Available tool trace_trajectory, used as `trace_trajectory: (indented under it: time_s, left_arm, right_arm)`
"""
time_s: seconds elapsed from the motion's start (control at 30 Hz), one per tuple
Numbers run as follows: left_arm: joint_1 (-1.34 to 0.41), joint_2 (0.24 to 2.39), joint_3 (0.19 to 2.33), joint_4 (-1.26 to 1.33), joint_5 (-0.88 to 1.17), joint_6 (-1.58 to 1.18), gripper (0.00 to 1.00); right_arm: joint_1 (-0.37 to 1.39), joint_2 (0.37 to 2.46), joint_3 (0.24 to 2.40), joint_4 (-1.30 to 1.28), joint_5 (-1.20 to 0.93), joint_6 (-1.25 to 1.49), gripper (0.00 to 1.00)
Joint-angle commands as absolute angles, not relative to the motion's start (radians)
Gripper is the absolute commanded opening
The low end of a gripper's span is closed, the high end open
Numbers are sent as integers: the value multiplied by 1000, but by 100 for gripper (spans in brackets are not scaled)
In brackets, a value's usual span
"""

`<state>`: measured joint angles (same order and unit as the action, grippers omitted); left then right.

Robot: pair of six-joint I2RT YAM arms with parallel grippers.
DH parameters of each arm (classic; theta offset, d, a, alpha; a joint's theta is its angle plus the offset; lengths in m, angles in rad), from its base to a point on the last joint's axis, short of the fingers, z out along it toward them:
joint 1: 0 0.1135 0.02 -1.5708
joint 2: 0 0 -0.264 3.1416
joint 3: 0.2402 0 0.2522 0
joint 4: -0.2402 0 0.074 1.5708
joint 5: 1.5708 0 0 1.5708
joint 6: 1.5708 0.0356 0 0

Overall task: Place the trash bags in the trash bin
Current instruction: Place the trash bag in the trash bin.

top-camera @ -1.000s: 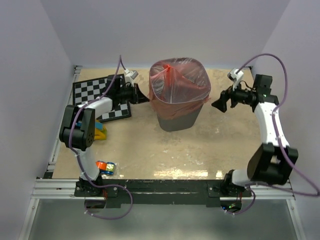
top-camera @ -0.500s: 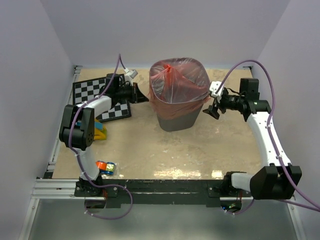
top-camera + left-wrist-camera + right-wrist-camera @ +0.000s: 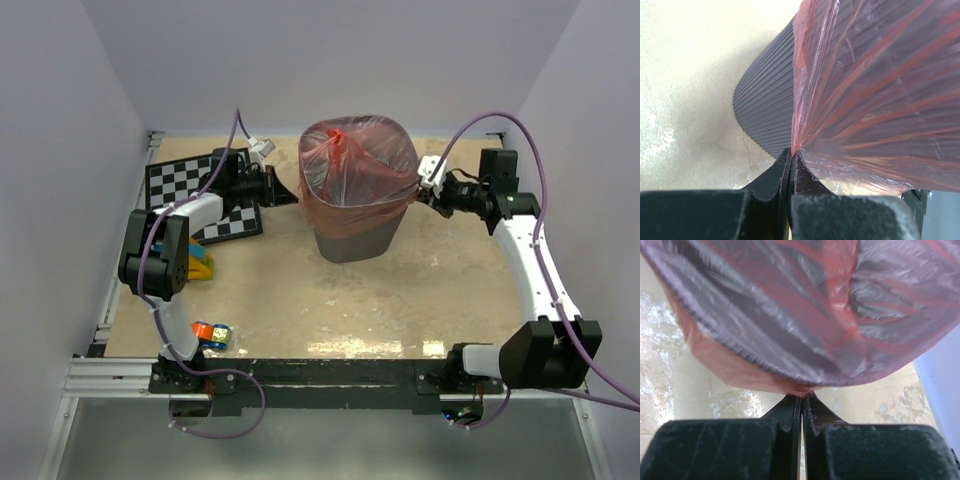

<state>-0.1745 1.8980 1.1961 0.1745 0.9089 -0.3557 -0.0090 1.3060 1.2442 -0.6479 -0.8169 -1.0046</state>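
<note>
The dark grey trash bin (image 3: 356, 238) stands upright at the middle back of the table. A red-orange trash bag (image 3: 352, 165) lines it, with its film folded over the rim. My left gripper (image 3: 291, 192) is at the bin's left side, shut on a pinch of the trash bag (image 3: 875, 90); the film fans out from the closed tips (image 3: 791, 155) beside the ribbed bin wall (image 3: 765, 112). My right gripper (image 3: 419, 191) is at the bin's right rim. Its jaws (image 3: 802, 399) are shut on the hanging edge of the trash bag (image 3: 735, 367).
A black-and-white checkerboard (image 3: 190, 185) lies at the back left, under the left arm. A yellow and blue object (image 3: 202, 266) sits beside the left arm, and a small colourful toy (image 3: 211, 333) lies near the left base. Walls stand close on three sides.
My right gripper has swung left from open air to the bin's right rim and shut on the bag's edge. The left gripper has stayed shut on the bag at the left side.
</note>
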Motion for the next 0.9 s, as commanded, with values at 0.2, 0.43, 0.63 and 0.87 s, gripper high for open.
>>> trace_trajectory:
  time_s: [0.2, 0.43, 0.63, 0.87]
  left_arm:
    - [-172, 1902, 1198, 279, 940, -416, 0]
    - [-175, 1950, 1189, 318, 914, -440, 0]
    - [-181, 1980, 1216, 115, 772, -298, 0]
    - [-170, 1934, 1192, 296, 851, -403, 0]
  right_arm:
    - [-8, 1327, 1000, -522, -723, -1035, 0]
    - [32, 1390, 942, -495, -703, -1023, 0]
    - [41, 1417, 896, -492, -655, -1031, 0]
    - [43, 1401, 867, -543, -643, -985, 0]
